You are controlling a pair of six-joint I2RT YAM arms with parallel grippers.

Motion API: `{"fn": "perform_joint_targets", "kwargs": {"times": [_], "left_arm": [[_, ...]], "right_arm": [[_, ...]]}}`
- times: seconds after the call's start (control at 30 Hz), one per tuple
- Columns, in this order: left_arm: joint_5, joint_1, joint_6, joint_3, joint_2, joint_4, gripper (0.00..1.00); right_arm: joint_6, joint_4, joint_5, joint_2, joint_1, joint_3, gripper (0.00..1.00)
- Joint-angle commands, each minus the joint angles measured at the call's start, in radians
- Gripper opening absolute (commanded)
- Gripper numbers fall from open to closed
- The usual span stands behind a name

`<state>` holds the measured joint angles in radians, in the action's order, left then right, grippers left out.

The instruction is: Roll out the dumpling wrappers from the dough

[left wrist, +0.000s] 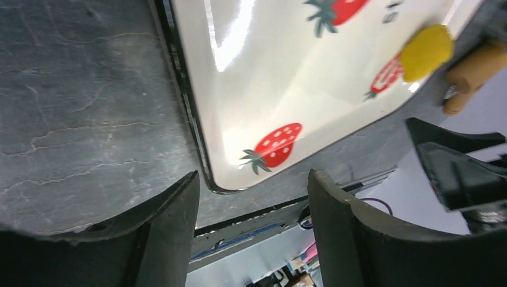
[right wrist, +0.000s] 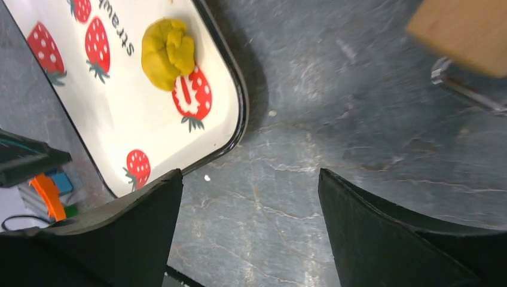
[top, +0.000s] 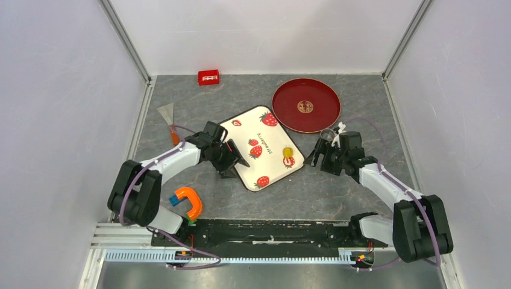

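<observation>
Dough: one bright yellow lump, not flattened, on the strawberry tray close to its right edge, its edge overlapping one strawberry print. No discs visible.

Right gripper: jaws spread wide, nothing between them. It sits over the bare grey table just off the tray's right rim. In the right wrist view the dough is ahead and to the left of the fingers, near but not touching.

Left gripper: jaws also spread, gripping nothing, at the tray's near-left rim, with the rim corner showing in the gap. The dough is across the tray from it, well apart, at the upper right of the left wrist view.

From the top, the dough lies between the two grippers, nearer the right one.

Wooden roller: tan, off the tray on the table beyond the right gripper; only part of it shows.

Red plate lies behind the tray's far-right corner. Small red block is at the far edge. Scraper with an orange handle lies on the left. Orange U-shaped piece is near the left arm's base.
</observation>
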<state>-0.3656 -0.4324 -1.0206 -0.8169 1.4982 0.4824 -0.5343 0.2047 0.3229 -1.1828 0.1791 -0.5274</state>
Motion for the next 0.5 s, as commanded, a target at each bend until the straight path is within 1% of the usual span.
{"fn": "perform_joint_targets", "kwargs": {"times": [0.0, 0.07, 0.13, 0.2, 0.33, 0.47], "left_arm": [[0.045, 0.007, -0.014, -0.083, -0.080, 0.030, 0.71], [0.056, 0.015, -0.006, -0.113, -0.109, 0.034, 0.71], [0.042, 0.028, 0.005, -0.135, -0.145, -0.005, 0.70], [0.008, 0.038, 0.022, -0.160, -0.179, -0.060, 0.69], [-0.036, 0.048, 0.056, -0.232, -0.246, -0.126, 0.69], [-0.036, 0.053, 0.091, -0.291, -0.310, -0.158, 0.70]], "right_arm": [[-0.056, -0.079, 0.056, -0.042, 0.052, 0.020, 0.83], [-0.065, -0.079, 0.059, -0.063, 0.075, 0.015, 0.81], [-0.065, -0.086, 0.052, -0.085, 0.092, 0.013, 0.79], [-0.065, -0.099, 0.041, -0.106, 0.101, 0.016, 0.75], [-0.030, -0.123, 0.021, -0.170, 0.111, 0.003, 0.62], [0.017, -0.122, -0.023, -0.232, 0.123, -0.032, 0.57]]}}
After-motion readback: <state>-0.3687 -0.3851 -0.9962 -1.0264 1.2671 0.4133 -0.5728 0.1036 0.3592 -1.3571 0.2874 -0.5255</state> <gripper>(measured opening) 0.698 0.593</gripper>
